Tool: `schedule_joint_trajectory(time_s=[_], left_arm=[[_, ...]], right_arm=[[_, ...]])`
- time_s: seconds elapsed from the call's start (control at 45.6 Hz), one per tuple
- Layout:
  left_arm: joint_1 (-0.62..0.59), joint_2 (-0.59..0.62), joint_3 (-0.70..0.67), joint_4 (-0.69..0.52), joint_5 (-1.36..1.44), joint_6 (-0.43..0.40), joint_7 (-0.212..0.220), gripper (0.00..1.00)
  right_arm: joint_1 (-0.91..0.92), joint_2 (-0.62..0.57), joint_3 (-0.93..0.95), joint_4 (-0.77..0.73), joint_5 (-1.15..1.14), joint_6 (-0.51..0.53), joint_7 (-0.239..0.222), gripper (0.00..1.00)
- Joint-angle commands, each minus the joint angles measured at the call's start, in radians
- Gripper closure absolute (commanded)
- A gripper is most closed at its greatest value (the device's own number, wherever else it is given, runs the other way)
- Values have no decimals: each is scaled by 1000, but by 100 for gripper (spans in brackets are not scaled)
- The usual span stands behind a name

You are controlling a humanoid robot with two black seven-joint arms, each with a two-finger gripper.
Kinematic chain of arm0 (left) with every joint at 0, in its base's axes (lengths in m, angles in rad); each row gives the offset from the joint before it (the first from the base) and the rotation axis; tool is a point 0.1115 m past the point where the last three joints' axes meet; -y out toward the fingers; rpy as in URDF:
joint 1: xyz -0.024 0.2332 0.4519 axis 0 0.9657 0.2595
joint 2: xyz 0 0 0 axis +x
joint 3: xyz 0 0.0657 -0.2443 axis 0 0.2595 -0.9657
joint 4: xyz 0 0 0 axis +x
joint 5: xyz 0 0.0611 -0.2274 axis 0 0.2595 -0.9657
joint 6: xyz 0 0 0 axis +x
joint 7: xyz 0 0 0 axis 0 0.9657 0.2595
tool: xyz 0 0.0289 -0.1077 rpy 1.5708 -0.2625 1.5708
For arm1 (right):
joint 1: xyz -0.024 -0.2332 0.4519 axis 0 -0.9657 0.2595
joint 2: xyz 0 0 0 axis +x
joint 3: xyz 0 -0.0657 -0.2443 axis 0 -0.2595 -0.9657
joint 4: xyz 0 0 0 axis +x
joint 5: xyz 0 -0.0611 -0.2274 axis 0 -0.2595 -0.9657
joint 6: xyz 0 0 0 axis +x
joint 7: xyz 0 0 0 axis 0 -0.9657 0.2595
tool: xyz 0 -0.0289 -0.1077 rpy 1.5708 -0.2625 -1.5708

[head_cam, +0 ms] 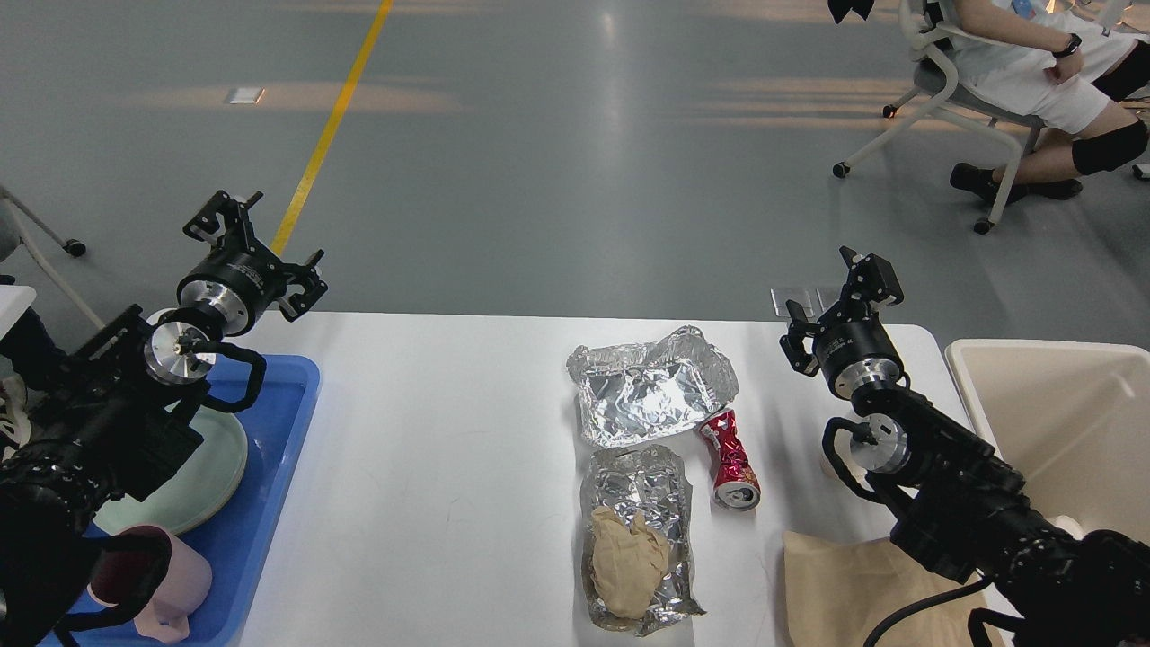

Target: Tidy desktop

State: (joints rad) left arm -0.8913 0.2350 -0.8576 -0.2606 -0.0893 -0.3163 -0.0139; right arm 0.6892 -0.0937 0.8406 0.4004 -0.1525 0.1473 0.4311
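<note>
Both grippers hang empty above the far edge of the large white rectangular desktop with rounded corners. My left gripper sits at ten o'clock with its fingers spread, holding nothing; my right gripper sits at two o'clock, fingers likewise apart and bare.

Largest first. That desktop fills the lower half of the view, smooth and rigid, so anything flat on it will likely need to be pinched at a raised edge.

At three o'clock, just off the table's end, stands the cream-coloured plastic bin, open and stiff-walled. At nine o'clock the blue plastic tray holds a pale green round plate and a pink plastic mug.

At five o'clock lies a flat tan paper bag, partly under my right arm: I judge it light and floppy, best taken at a corner.

Near the centre, a crumpled silver foil tray sits toward twelve o'clock. I expect it to be very light and easily crushed, so its upturned rim is where I would bite. Just below it lies a flattened silver foil sheet carrying a crumpled beige paper wad, which is soft and could roll off if the foil tilts.

Smallest is the crushed red metal can, lying on its side against the foil tray's corner. It looks light, and its pinched waist offers the surest grip.
</note>
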Motion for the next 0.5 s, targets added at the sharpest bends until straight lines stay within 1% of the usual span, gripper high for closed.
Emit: schedule_joint_trajectory(time_s=[0.0,0.044,0.088,0.132,0.197,0.241,0.263,0.285,0.483], left_arm=[[40,-13,3,0,5,0,-12,4],[46,-11,3,0,5,0,-40,4],[48,-13,3,0,6,0,-87,4],[49,-16,5,0,8,-1,-151,4],[57,-25,5,1,13,0,-260,4],[61,-42,6,1,13,0,-308,4],[63,-49,6,3,13,3,-320,4],[64,-57,5,3,13,11,-324,4],[75,-86,5,6,13,20,-322,4]], right_arm=[[0,0,0,0,-1,0,0,0],[0,0,0,0,-1,0,0,0],[0,0,0,0,-1,0,0,0],[0,0,0,0,-1,0,0,0],[0,0,0,2,-1,0,0,0],[0,0,0,0,1,0,0,0],[1,0,0,2,-1,0,0,0],[0,0,0,0,-1,0,0,0],[0,0,0,0,-1,0,0,0]])
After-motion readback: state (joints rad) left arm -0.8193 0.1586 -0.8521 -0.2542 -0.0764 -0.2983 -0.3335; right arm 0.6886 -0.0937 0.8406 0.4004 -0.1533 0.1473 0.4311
